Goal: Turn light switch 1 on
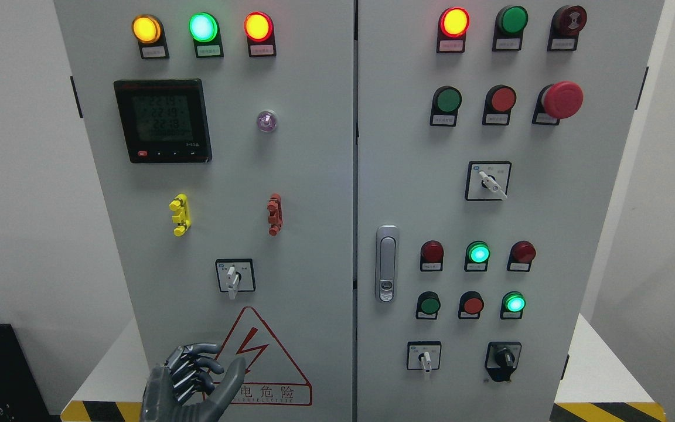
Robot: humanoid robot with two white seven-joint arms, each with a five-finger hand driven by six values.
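Low at the bottom left of the head view, the left hand [188, 384] rises in front of a grey cabinet [314, 176], its dark fingers [197, 366] partly curled and its thumb stuck out to the right, holding nothing and touching no control. It sits just over the lower left corner of a red warning triangle [261, 363] with a lightning bolt printed on the left door. Straight above the triangle is a small rotary switch [233, 276] on a white square plate, its pale handle pointing down; the hand is well below it. Which control is light switch 1 cannot be told, as the labels are too small to read. Higher on the same door are a yellow clip [180, 214] and a red clip [275, 214], a black meter [162, 120] with a dim green display, a small clear lens [266, 121], and a top row of three lit lamps: amber [146, 29], green [203, 27] and red [258, 26]. On the right door there is a silver door handle [387, 264] near the seam, a lit red lamp [454, 22] at the top, a big red mushroom button [562, 99], a white-handled switch [491, 183] in mid door, two lit green lamps [478, 253] and [514, 303], another white switch [425, 357] and a black knob [503, 358] near the bottom. Yellow and black hazard tape [607, 411] edges the platform below.
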